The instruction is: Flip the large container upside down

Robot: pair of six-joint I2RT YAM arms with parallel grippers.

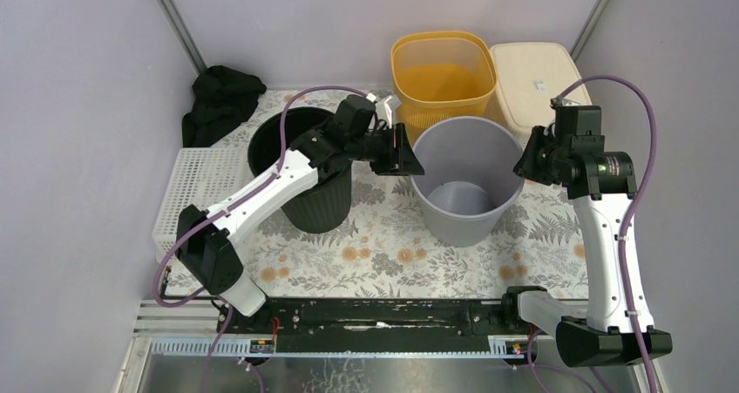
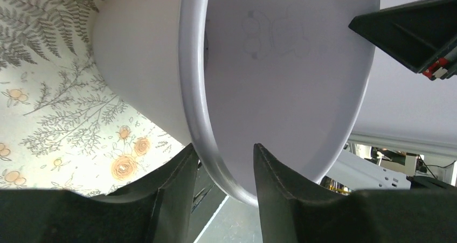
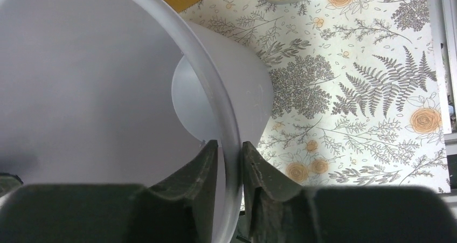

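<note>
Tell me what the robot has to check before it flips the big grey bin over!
1. Grey bin upright, mouth up, nothing inside: ok.
2. Left gripper astride the rim: ok.
3. Left grip tight: not ok, a gap shows beside the inner finger.
4. Right gripper astride the opposite side of the rim: ok.
5. Right grip tight: cannot tell.
6. Room to tip, with the black bin and yellow basket near: cannot tell.
</note>
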